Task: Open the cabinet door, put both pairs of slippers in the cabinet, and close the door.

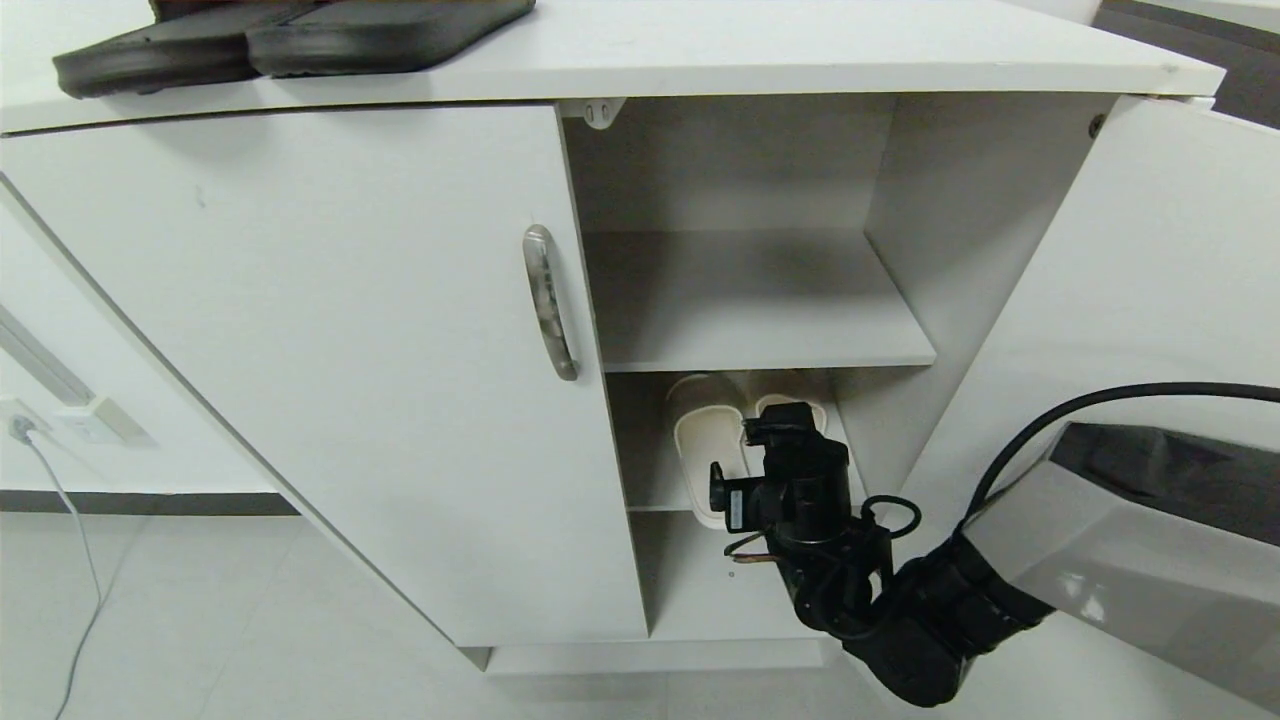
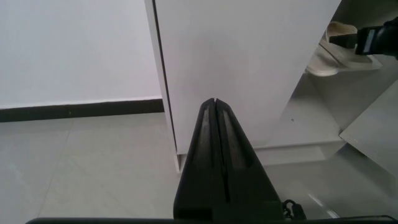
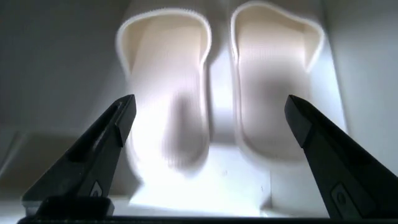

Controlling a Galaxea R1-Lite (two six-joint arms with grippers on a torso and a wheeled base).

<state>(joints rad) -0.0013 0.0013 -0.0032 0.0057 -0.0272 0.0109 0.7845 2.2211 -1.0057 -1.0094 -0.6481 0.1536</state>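
Plain indoor room; white cabinet [image 1: 300, 350], tiled floor [image 1: 200, 620], wall socket [image 1: 20, 428]

You see a white cabinet [image 1: 740, 60], its right door [image 1: 1150, 300] open: cream slippers [image 1: 712, 440] side by side on its middle shelf, black slippers [image 1: 290, 40] on top.

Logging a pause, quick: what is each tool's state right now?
Left tool: closed, empty.
Right tool: open, empty, facing the pair of cream ribbed slippers.

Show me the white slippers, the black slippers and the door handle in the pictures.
white slippers [image 3: 273, 93]: right wrist view, footbed of one slipper.
black slippers [image 1: 380, 30]: head view, side of one slipper.
door handle [image 1: 549, 300]: head view, middle of the metal bar.
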